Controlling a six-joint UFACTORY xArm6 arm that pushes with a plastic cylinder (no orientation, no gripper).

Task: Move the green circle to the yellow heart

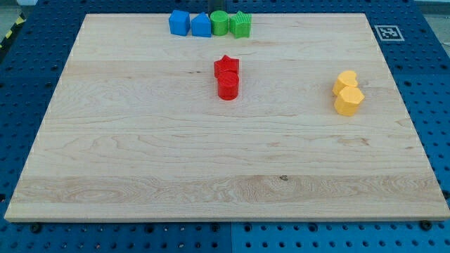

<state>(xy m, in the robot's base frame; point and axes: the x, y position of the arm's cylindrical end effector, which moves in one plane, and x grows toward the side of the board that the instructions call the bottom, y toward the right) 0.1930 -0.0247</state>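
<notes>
The green circle [221, 22] sits in a row of blocks at the view's top edge of the wooden board [140, 140], touching a second green block [241, 24] on its right. Two yellow blocks stand together at the view's right. The upper one [346, 79] looks like the heart, and the lower one [349, 100] is a hexagon. My tip barely shows in the camera view.
Two blue blocks [180, 22] [202, 24] stand left of the green circle in the same row. A red star [226, 67] and a red circle [227, 86] touch each other near the board's upper middle. A marker tag [388, 32] sits at the top right corner.
</notes>
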